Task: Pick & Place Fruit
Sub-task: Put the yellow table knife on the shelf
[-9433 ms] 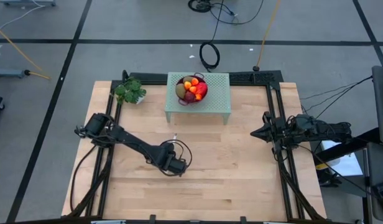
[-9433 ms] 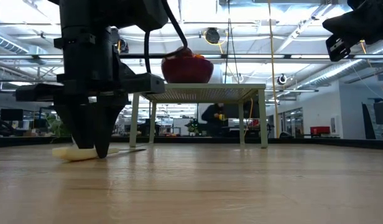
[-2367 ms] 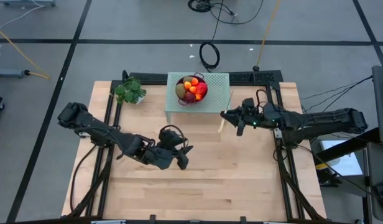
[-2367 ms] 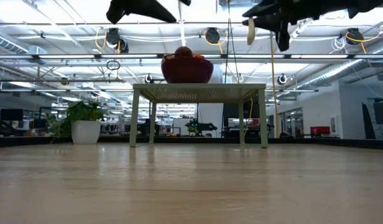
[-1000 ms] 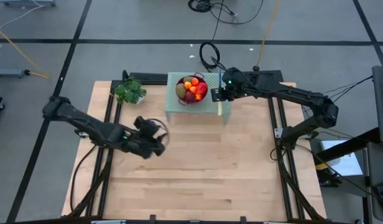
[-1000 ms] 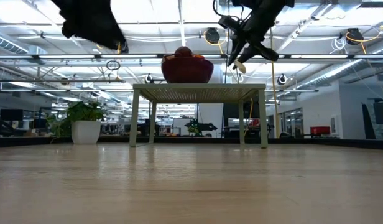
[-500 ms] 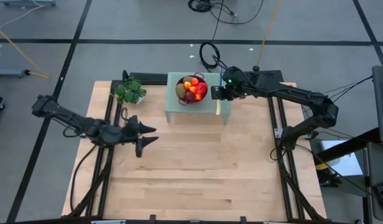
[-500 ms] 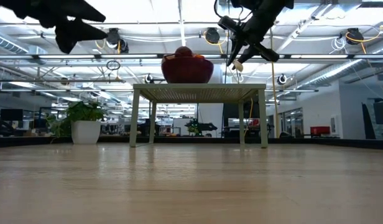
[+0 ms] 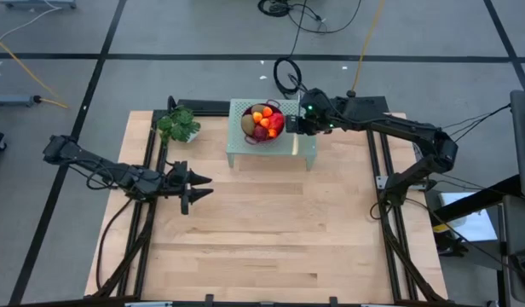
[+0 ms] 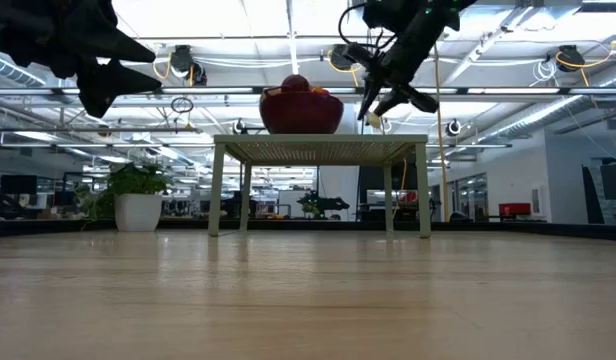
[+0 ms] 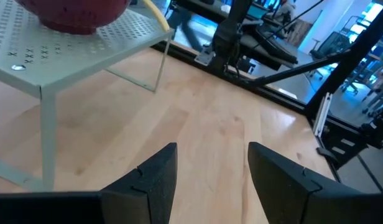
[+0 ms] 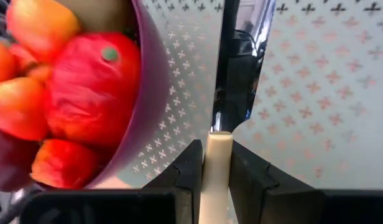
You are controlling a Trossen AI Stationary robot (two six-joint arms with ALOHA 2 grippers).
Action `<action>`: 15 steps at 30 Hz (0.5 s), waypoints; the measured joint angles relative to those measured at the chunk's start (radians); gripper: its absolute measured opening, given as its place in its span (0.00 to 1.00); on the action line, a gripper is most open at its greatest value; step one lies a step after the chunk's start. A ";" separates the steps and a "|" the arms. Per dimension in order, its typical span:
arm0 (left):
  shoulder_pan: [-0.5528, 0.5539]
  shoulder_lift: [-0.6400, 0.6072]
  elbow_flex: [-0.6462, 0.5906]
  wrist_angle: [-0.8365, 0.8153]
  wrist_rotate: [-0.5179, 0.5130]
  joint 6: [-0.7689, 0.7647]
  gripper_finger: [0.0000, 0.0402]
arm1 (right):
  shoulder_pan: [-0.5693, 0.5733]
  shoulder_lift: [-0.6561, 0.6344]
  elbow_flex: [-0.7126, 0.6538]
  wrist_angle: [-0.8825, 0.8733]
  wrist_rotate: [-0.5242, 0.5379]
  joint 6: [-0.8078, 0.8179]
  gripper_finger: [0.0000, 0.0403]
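The fruit [image 9: 263,121] lies heaped in a dark red bowl [image 10: 301,112] on a small pale green perforated stand [image 9: 302,141] at the far middle of the wooden table [image 9: 271,247]; no piece is out of the bowl. The raised stand appears meant to keep the bowl within reach of either arm.

The right gripper [image 9: 298,124] hovers over the stand just beside the bowl's rim. Its fingers are clamped on the pale handle of a knife [image 12: 224,118]; in the right wrist view the blade points forward over the stand's patterned top, alongside the bowl wall. The knife is judged to be held clear of the fruit, neither blade nor fingers touching any piece. With the knife in its grasp, this gripper cannot take fruit until the tool is set down.

The left gripper [image 9: 192,188] hangs above the table's left side, well apart from the stand, its fingers parted with nothing between them, as the left wrist view confirms. It is judged to be waiting, or free for a later pick.

A potted plant [image 9: 178,124] stands at the far left corner, out of both arms' way.

No brand, label or legible writing is seen on any item; the stand bears only a punched cross pattern
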 joint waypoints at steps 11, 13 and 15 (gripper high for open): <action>-0.001 0.000 0.000 -0.007 0.000 0.012 0.49 | -0.031 0.027 0.000 0.024 -0.023 -0.025 0.12; -0.001 0.000 0.000 -0.007 0.000 0.017 0.49 | -0.036 0.027 0.000 0.026 -0.023 -0.035 0.12; -0.001 0.000 0.000 -0.008 0.000 0.018 0.49 | -0.041 0.030 0.000 0.026 -0.023 -0.055 0.12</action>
